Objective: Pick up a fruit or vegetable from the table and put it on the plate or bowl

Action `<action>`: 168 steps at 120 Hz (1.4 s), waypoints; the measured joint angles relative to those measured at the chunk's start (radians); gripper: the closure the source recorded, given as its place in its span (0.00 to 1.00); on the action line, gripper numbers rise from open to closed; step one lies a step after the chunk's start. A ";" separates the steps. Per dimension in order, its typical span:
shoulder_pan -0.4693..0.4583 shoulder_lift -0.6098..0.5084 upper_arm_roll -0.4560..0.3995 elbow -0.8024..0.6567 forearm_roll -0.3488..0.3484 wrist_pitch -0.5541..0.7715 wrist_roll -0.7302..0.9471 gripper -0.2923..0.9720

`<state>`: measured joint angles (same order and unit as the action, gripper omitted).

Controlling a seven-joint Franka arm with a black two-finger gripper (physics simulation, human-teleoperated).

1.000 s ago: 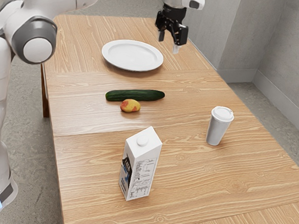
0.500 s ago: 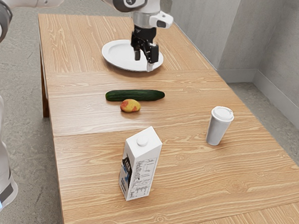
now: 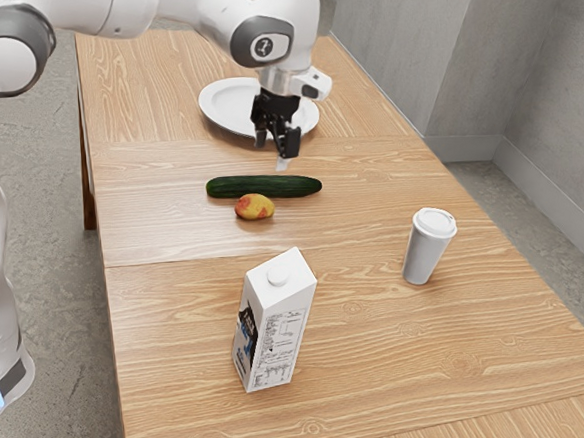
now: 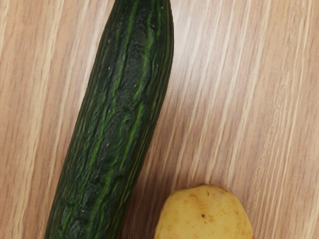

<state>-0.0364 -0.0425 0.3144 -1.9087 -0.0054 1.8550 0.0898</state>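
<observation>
Cucumber [image 3: 264, 186] is my pick. It lies flat on the surface [image 3: 378, 303], with its long axis running 9 to 3 o'clock across the exterior view. My tool [image 3: 275, 145] hangs over the plate's [image 3: 229, 103] 6 o'clock rim; its fingers are apart with nothing between them, so it is open and empty.

From the tool the cucumber lies toward 6 o'clock, near and lower, with the tool lined up a little to the 3 o'clock side of its middle. In the wrist view the cucumber [image 4: 119, 124] runs lengthwise under my hand.

A small yellow fruit [image 3: 254, 207] sits just beside the cucumber's 6 o'clock flank; I cannot tell whether they touch. I judge the next move to be a short drop toward 6 o'clock, with the fingers straddling the short axis and closing along 12 to 6. The risk is a finger landing on that fruit [image 4: 204, 214], so I would grip toward the 3 o'clock half. The carton [image 3: 271, 321] and cup [image 3: 429, 244] stand well apart.
</observation>
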 joint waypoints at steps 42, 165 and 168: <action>0.032 0.076 0.000 -0.013 -0.003 0.021 0.032 0.24; 0.072 0.190 0.000 -0.011 -0.048 0.080 0.071 0.41; 0.072 0.190 0.000 -0.011 -0.049 0.080 0.072 0.44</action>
<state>0.0355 0.1475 0.3144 -1.9194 -0.0544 1.9352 0.1616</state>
